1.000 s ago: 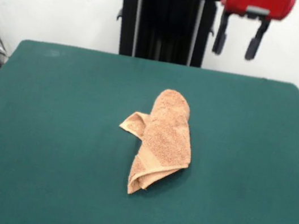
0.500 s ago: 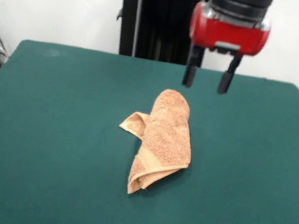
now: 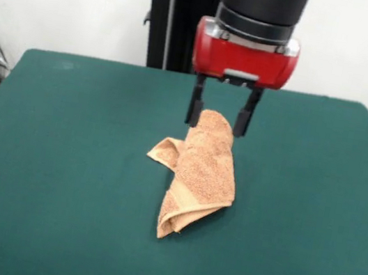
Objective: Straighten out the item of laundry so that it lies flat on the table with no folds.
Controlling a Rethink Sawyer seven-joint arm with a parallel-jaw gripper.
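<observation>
The arm's upper part is cut off at the top edge; only the black wrist, the red housing and the claw (image 3: 217, 118) show. The claw's two dark fingers (image 3: 194, 109) are spread apart, one on each side of the far rounded end of the towel (image 3: 200, 174). Whether the fingertips touch the cloth or hang just above it cannot be told from this view. The towel's underside and inner layers are hidden by its own folds, and no tag can be made out.

The towel, orange-tan nubbly terry, lies bunched in a long folded roll that runs from between the fingers toward the camera, with a smoother flap sticking out to one side. It rests near the middle of the table (image 3: 54, 193), a broad surface of matte dark green felt-like cloth.
</observation>
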